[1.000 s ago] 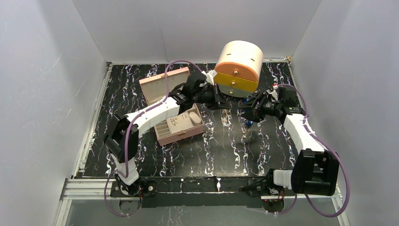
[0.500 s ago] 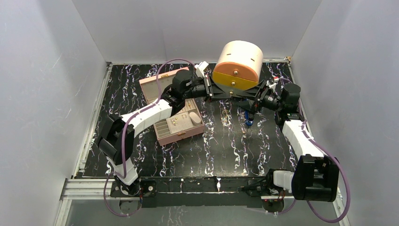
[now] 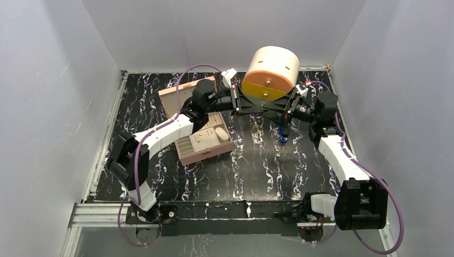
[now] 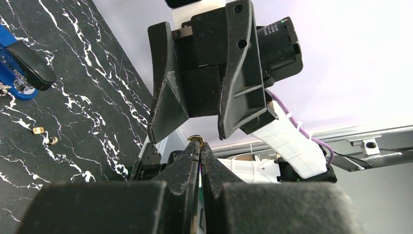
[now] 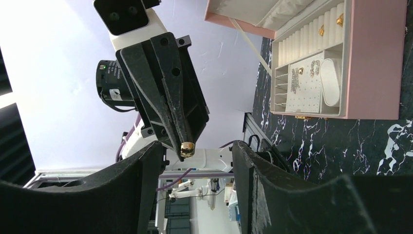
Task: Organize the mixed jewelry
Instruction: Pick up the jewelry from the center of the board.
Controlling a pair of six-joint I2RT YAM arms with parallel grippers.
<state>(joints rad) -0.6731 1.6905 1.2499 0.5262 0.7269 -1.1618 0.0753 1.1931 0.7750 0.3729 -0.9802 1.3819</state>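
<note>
L pincer [image 4: 198,147] tight on gold piece [image 4: 196,139]; R pincer [image 4: 188,135] wide, just opp. it

- Cannot tell ring from earring in the gold piece [image 4: 196,139] — mostly buried between the left gripper's [image 4: 199,146] pressed-together tips.
- Too small to find from above, before the round cabinet [image 3: 273,67].
- Cropped by the left wrist view's edge: blue object [image 4: 19,73].
- Cropped at the top in the right wrist view: pink box [image 5: 375,58].
- Too tiny to name — two gold bits [image 4: 44,135] on the table [image 4: 87,97].

We see one tiny gold piece [image 5: 186,148] pinched at the left gripper [image 4: 199,144] tips; two gold bits [image 4: 37,130] lie loose near mid-counter.
</note>
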